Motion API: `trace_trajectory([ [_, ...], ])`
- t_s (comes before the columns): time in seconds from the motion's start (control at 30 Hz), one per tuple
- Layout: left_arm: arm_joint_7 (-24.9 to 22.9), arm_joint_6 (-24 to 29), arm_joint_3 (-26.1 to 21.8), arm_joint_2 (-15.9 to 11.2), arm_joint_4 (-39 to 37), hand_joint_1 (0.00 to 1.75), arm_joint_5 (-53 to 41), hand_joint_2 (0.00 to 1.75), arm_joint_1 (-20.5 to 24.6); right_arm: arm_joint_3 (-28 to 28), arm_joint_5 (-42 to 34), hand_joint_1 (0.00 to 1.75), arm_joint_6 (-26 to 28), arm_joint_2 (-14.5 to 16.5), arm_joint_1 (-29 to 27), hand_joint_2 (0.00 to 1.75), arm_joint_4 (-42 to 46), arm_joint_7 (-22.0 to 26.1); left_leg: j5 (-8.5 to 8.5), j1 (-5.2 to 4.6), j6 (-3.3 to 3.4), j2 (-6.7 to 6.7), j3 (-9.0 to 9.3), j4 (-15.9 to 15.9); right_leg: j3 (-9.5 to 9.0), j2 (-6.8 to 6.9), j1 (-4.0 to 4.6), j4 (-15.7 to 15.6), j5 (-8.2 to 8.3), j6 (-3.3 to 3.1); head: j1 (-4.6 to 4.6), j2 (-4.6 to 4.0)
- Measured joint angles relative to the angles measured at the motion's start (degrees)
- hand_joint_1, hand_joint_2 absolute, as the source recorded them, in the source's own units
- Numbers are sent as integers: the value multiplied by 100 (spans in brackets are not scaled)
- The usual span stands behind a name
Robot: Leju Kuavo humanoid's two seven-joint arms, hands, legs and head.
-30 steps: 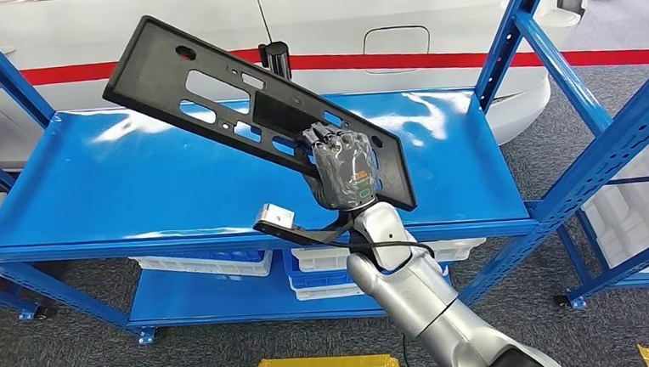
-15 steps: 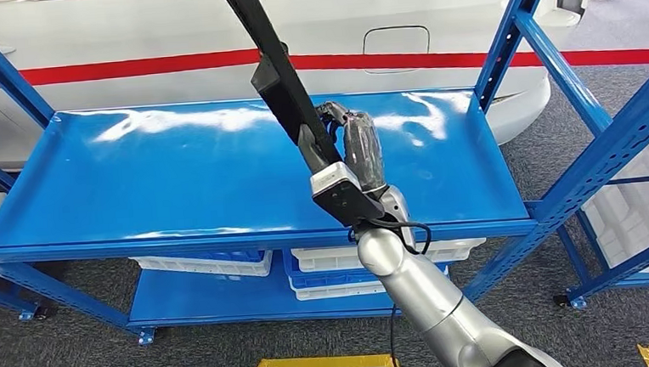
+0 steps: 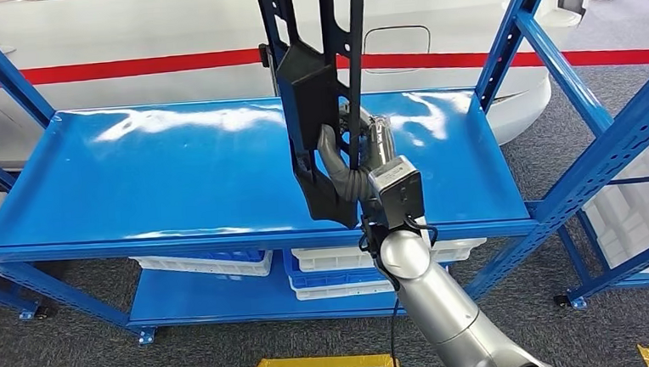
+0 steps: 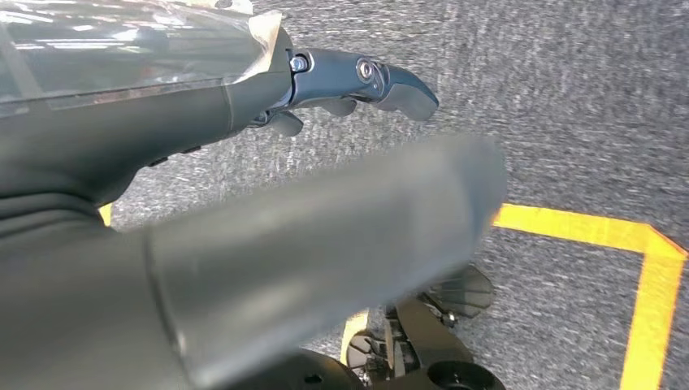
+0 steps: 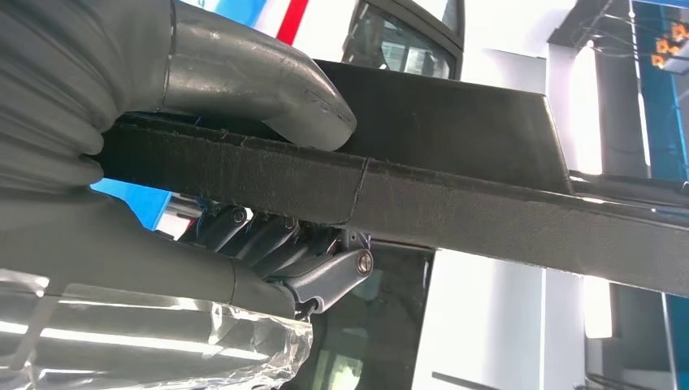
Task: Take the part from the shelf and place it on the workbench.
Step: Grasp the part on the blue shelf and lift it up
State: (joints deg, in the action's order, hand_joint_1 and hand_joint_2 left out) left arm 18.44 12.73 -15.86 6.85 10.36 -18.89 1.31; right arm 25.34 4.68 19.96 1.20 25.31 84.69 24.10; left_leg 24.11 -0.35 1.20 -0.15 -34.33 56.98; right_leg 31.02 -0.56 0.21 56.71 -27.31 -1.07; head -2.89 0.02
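The right robot hand (image 3: 347, 158) grips the black part (image 3: 320, 90), holding it upright, clear of the blue shelf (image 3: 133, 178). Pickup looks done; carrying it to the table remains. Left robot hand (image 4: 341, 89): open and empty.

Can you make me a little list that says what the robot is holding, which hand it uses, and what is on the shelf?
holding: a long black part, lifted clear of the shelf and standing nearly upright
hand used: right hand, thumb on one side of the part's edge, fingers on the other
other hand: left hand, holding nothing, above grey carpet with yellow floor tape
top shelf: blue shelf, shiny, nothing else resting on it
lower shelf: white bins
behind the shelf: a white car behind a red belt
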Motion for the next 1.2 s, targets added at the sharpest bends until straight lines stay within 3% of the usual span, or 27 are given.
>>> trace_trajectory([
  [0.93, -148, 378, 45, -68, 0, 0, -87, 175, 32, -84, 120, 175, 43, -83, -388, 175, 634, 34, 0, 0, 0, 1, 1, 0, -2, 0, 0, 0, 0, 0, 0, 0],
  [1.07, -143, 328, -8, -79, 1, 0, -32, 175, 48, -59, 131, 175, 23, -76, -393, 175, 630, 22, 33, -8, 63, -1, -21, 44, -6, 0, -34, -9, 0, 36, 0, 0],
  [1.2, 45, -44, -188, -73, 2, 0, 320, 175, 60, -25, 195, 175, -50, -39, -414, 175, 626, -46, -30, 0, 162, 11, 20, -31, -18, 3, -21, -27, 6, 119, 3, 0],
])
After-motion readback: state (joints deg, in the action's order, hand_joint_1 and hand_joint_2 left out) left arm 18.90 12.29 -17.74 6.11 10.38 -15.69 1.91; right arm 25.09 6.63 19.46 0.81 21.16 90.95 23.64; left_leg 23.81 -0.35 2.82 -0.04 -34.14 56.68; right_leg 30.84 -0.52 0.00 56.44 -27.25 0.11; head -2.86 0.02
